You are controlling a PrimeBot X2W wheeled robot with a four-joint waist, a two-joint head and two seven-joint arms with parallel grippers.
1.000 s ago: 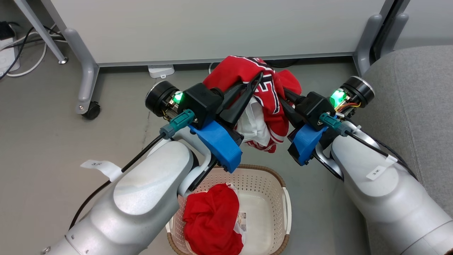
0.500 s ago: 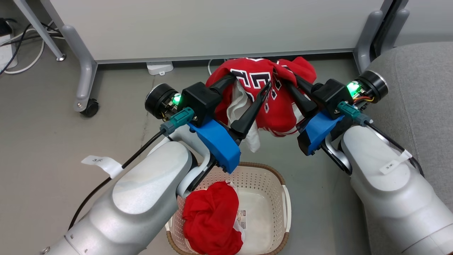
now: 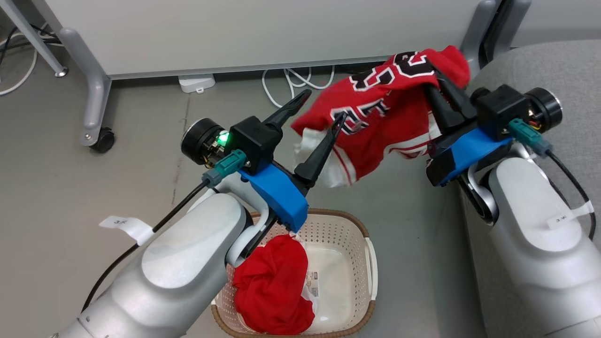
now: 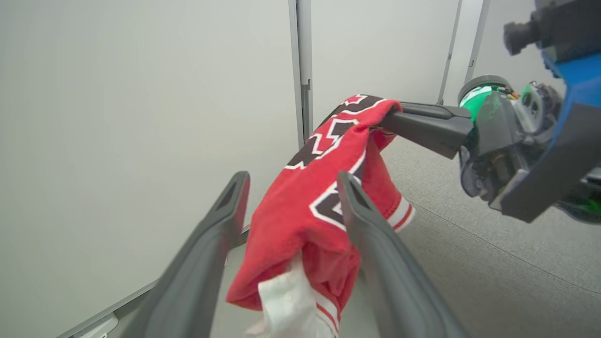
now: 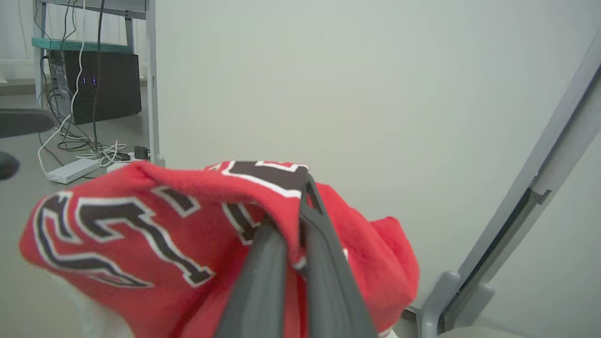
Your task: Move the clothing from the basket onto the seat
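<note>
From the head view, a grey floor (image 3: 70, 141) runs to a white partition (image 3: 235, 33) at 12 o'clock, with loose cables (image 3: 291, 77) at its foot. The basket (image 3: 361, 230) sits at 6 o'clock and holds the plain red garment (image 3: 272, 286). The seat (image 3: 563, 61) is at 3 o'clock. The left gripper (image 3: 324, 104) reaches up from 7 o'clock with its jaws apart. The right gripper (image 3: 441, 89) is clamped on the jersey (image 3: 385, 122), held in the air between basket and seat.

In the left wrist view, the open left gripper (image 4: 292, 177) straddles the jersey's (image 4: 305, 211) hanging end. The right gripper (image 4: 399, 115) pinches its top at 2 o'clock.

In the right wrist view, the right gripper's (image 5: 293, 211) fingers are pressed together on a jersey (image 5: 141, 234) fold. A power strip (image 5: 70, 170) lies at 9 o'clock.
</note>
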